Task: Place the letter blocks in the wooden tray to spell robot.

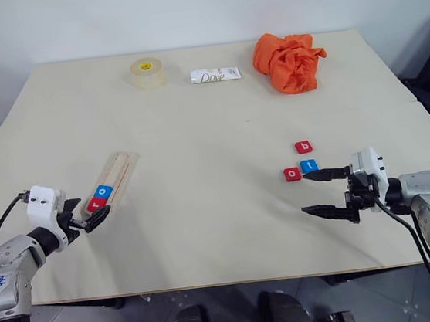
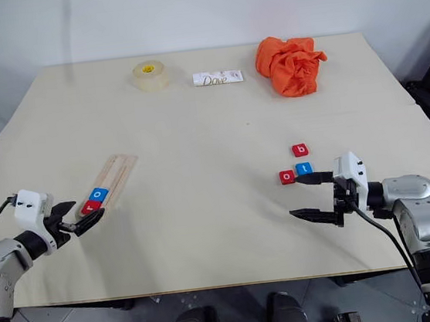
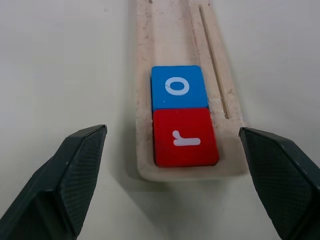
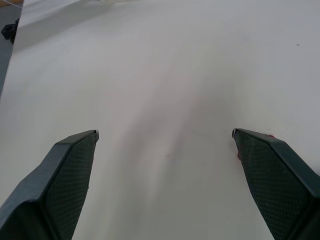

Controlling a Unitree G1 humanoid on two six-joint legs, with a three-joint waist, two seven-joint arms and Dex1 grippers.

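Tiles "r" [image 3: 185,137], "o" [image 3: 178,87]; packet [image 1: 215,75] "Dove".

Even, soft light fell from above. My left gripper [image 3: 172,175] cast a faint shadow beside the wooden tray [image 3: 187,60]. My fingertips [image 4: 65,175] looked slightly blurred close up; the table [image 1: 211,122] showed no glare.

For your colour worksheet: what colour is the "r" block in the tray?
Red r block, white letter; clearest in the left wrist view.
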